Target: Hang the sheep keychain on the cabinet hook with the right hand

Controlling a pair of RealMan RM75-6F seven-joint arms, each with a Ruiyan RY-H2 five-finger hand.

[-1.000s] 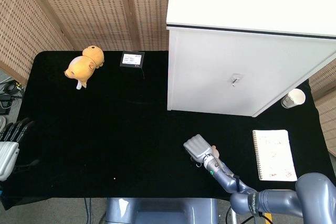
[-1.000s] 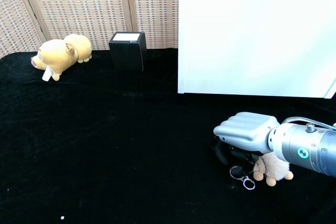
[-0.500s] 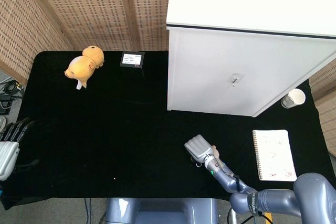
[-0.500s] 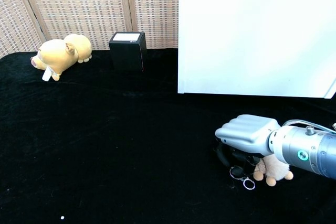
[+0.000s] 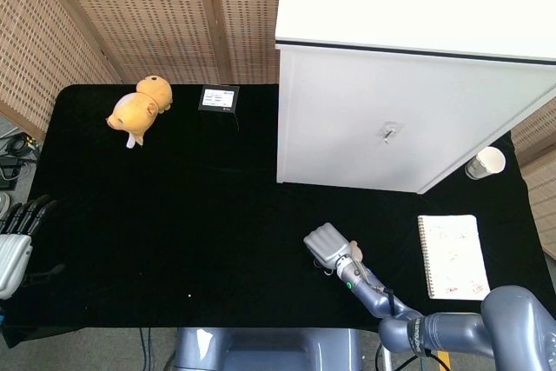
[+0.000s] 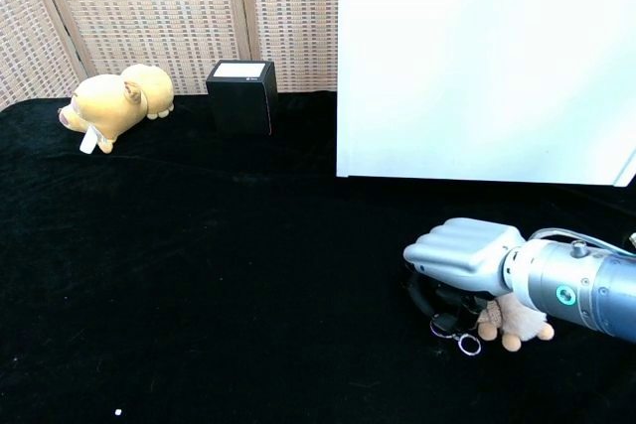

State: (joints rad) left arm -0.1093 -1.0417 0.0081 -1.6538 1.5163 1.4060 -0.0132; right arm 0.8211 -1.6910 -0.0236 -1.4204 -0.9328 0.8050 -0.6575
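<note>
The sheep keychain (image 6: 514, 321), a small tan plush with metal rings (image 6: 455, 335), lies on the black table near the front right. My right hand (image 6: 462, 253) arches over it, and its dark fingers (image 6: 429, 300) curl down and pinch the keychain at the rings; the plush is half hidden under the wrist. From above, the right hand (image 5: 327, 245) covers nearly all of the keychain. The small hook (image 5: 388, 133) sits on the front of the white cabinet (image 5: 408, 110), far beyond the hand. My left hand (image 5: 16, 239) rests at the table's left edge, holding nothing.
A yellow plush toy (image 5: 137, 109) and a small black box (image 5: 218, 98) stand at the back left. A spiral notebook (image 5: 453, 255) lies right of the hand, and a paper cup (image 5: 485, 163) stands beside the cabinet. Black cloth (image 6: 199, 275) stretches left of the hand.
My right hand has sunk and shifted slightly left, its fingers closing in on the rings. The keychain has nudged a little with it. The left hand is still.
</note>
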